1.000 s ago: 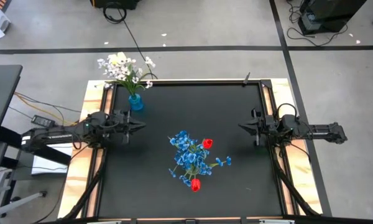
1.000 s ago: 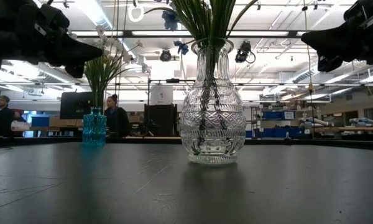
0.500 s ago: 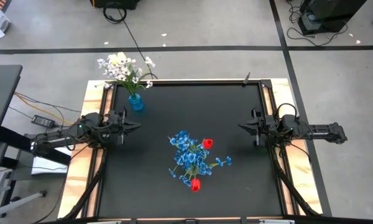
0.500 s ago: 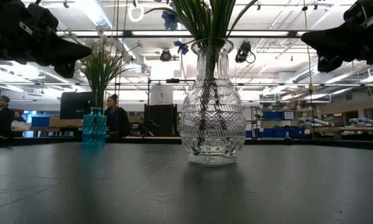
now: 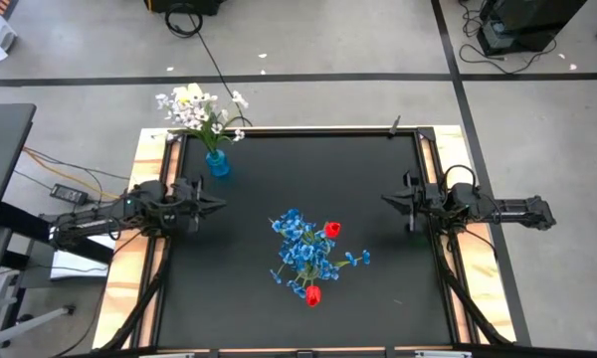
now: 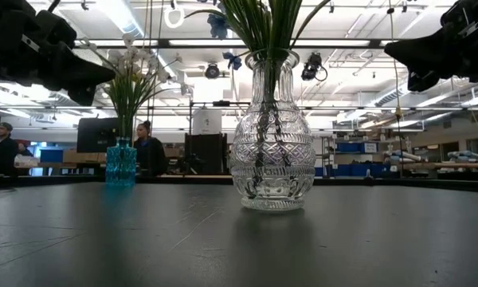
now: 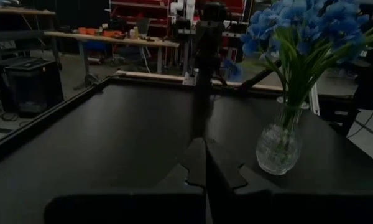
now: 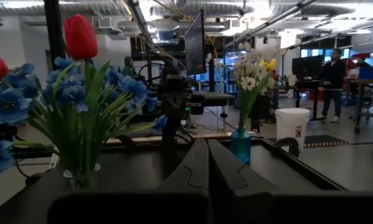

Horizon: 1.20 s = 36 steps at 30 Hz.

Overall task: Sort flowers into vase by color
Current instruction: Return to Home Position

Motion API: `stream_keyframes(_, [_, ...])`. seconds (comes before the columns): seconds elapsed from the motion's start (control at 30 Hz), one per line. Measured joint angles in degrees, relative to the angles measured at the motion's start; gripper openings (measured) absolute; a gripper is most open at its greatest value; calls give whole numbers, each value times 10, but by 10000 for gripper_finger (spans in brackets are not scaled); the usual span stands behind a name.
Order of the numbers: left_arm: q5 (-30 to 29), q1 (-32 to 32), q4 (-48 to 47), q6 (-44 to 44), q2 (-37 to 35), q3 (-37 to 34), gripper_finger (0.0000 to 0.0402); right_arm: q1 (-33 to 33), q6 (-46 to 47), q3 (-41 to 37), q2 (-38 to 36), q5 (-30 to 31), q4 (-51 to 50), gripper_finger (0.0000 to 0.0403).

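Note:
A clear glass vase (image 6: 271,151) stands on its base at the table's middle. It holds blue clustered flowers (image 5: 303,247) and two red tulips (image 5: 330,230). A small blue vase (image 5: 217,164) stands near the far left corner with white blossoms (image 5: 194,111) and a yellow flower (image 8: 270,64). My left gripper (image 5: 222,202) hovers shut left of the clear vase, and its shut fingers (image 7: 205,163) point toward the right arm. My right gripper (image 5: 385,202) hovers shut on the vase's right, empty.
The black table top (image 5: 279,159) has a raised wooden rim (image 5: 139,239) on its sides. Bare mat lies between each gripper and the clear vase. People (image 6: 147,147) stand in the room beyond the far edge.
My left gripper has drawn back a little toward the table's left edge, away from the clear vase, and stays shut. The right arm and both vases have kept still.

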Motion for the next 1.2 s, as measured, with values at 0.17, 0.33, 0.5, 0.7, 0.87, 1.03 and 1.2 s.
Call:
stream_keyframes(0.17, [3,0,-8,5,0,0,1,0,-1,0,0,0,0,2])
stream_keyframes(0.33, [20,0,-9,7,0,0,1,0,-5,0,0,-10,0,2])
stream_keyframes(0.5, [25,0,-16,12,0,0,1,0,-13,0,0,-18,-12,2])
stream_keyframes(0.7, [26,0,-19,14,0,0,0,0,-13,0,0,-18,-16,3])
stream_keyframes(0.87, [26,0,-31,11,0,0,4,0,-10,0,0,-17,-14,8])
stream_keyframes(1.03, [20,0,-51,-33,1,0,17,0,-11,0,0,-17,-18,25])
stream_keyframes(1.2, [20,0,-51,-77,1,0,20,0,-14,0,0,-16,-40,29])
